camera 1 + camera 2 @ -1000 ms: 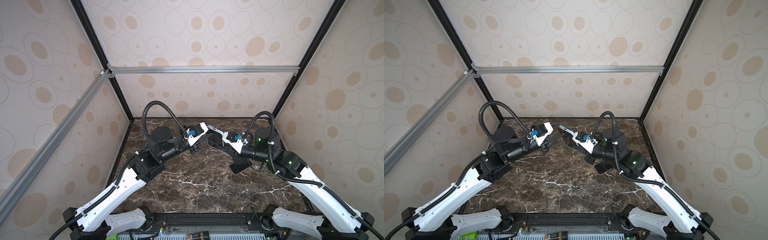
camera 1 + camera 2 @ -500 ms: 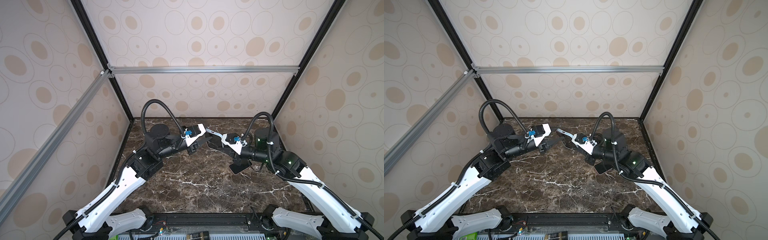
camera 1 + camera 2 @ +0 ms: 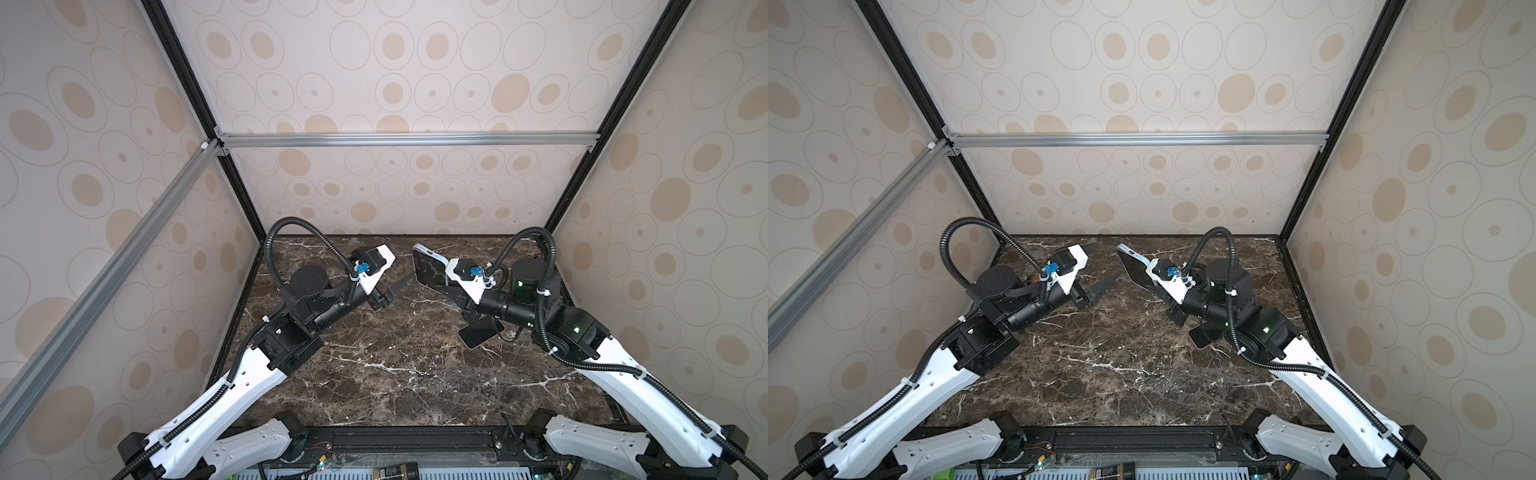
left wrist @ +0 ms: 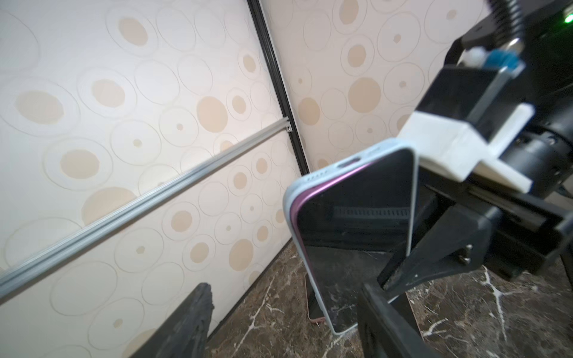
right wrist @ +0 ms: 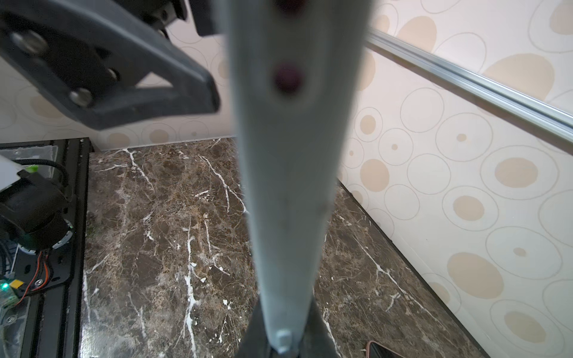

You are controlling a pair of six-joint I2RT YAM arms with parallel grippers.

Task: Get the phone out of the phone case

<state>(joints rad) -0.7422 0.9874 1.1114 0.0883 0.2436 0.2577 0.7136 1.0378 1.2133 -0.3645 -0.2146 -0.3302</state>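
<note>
the right claw (image 4: 386, 280) is clamping the case (image 4: 328, 167) by one edge, jaws closed tight across its flat faces, and is holding it up in the air above the table (image 3: 395, 365). in both top views the case is hanging toward the back of the table, just right of the middle. the phone (image 4: 350, 235) is sitting inside the pale blue case, with its dark screen facing the left arm. in the left wrist view a pink rim is showing proud of the case lip at one top corner. the case is tilting, its free end pointing up and toward the back wall. in the right wrist view it is showing edge-on and blurred, rising out of the claw.

the left claw (image 3: 1105, 262) is standing wide open and gripping nothing. it is hovering above the table opposite the right claw. its lower finger (image 3: 1100, 289) is pointing at the case, with the tip just beside the near edge. i cannot tell whether it is touching.

a second phone (image 3: 478, 336), dark with a pink rim, is lying flat on the table under the right arm, below the held case.
</note>
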